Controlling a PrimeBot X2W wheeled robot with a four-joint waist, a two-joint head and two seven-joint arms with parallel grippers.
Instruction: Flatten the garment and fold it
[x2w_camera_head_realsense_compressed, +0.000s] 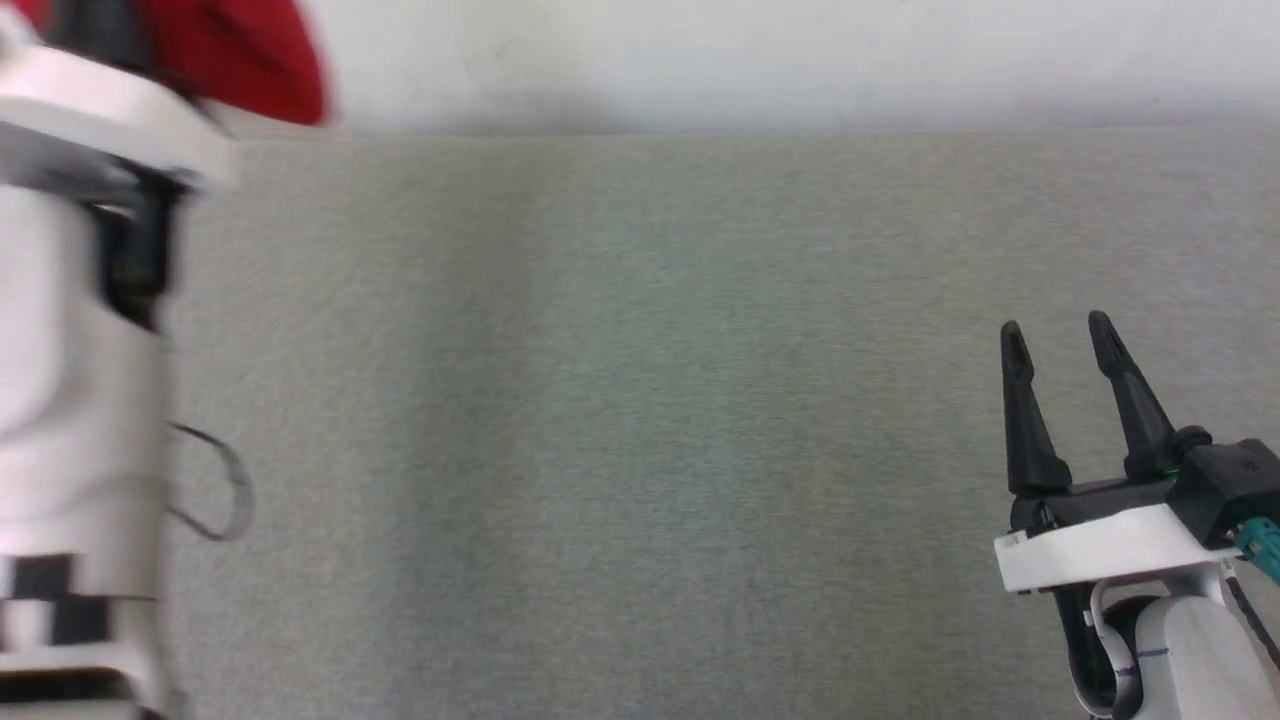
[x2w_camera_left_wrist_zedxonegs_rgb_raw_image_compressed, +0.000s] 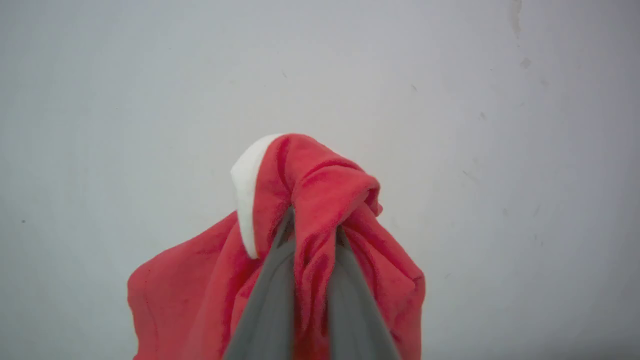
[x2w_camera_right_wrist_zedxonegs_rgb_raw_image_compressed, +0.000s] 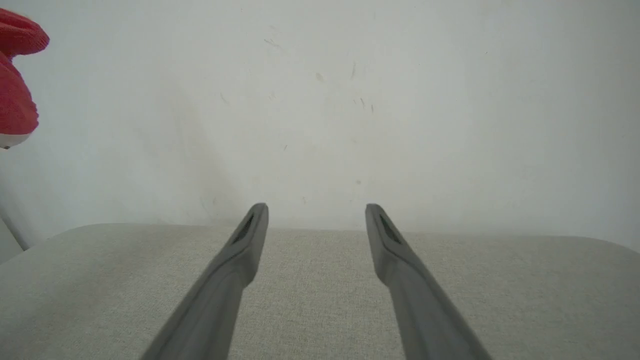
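Head view: blurred pale left forearm (x2w_camera_head_realsense_compressed: 80, 400) runs up the 9 o'clock edge. The red garment (x2w_camera_head_realsense_compressed: 250, 60) is bunched at 11 o'clock at the top of that arm, against the pale wall (x2w_camera_head_realsense_compressed: 800, 60) and above the counter's far edge. I can't tell the grip from here. The grey woven counter (x2w_camera_head_realsense_compressed: 640, 400) spans the middle. The right tool (x2w_camera_head_realsense_compressed: 1054, 326) sits at 4 o'clock, its fingers pointing to 12 and set well apart with nothing between them, away from the garment. Left wrist view: the left tool (x2w_camera_left_wrist_zedxonegs_rgb_raw_image_compressed: 314, 225) comes up from 6 o'clock, its fingers close together and pinching a twisted fold of the garment (x2w_camera_left_wrist_zedxonegs_rgb_raw_image_compressed: 320, 185). Cloth wraps over both fingertips and hangs down either side towards 7 and 5 o'clock. A white hem (x2w_camera_left_wrist_zedxonegs_rgb_raw_image_compressed: 245, 200) curls at 10 o'clock of the bunch, with plain scuffed wall (x2w_camera_left_wrist_zedxonegs_rgb_raw_image_compressed: 100, 100) behind it. Right wrist view: the right tool (x2w_camera_right_wrist_zedxonegs_rgb_raw_image_compressed: 315, 210) is spread wide and holds nothing, its fingertips level with the far edge of the counter (x2w_camera_right_wrist_zedxonegs_rgb_raw_image_compressed: 320, 300), over the bare weave. A lump of the garment (x2w_camera_right_wrist_zedxonegs_rgb_raw_image_compressed: 15, 90) shows at the 10 o'clock edge, up against the wall (x2w_camera_right_wrist_zedxonegs_rgb_raw_image_compressed: 400, 100), off the counter and well apart from this tool.
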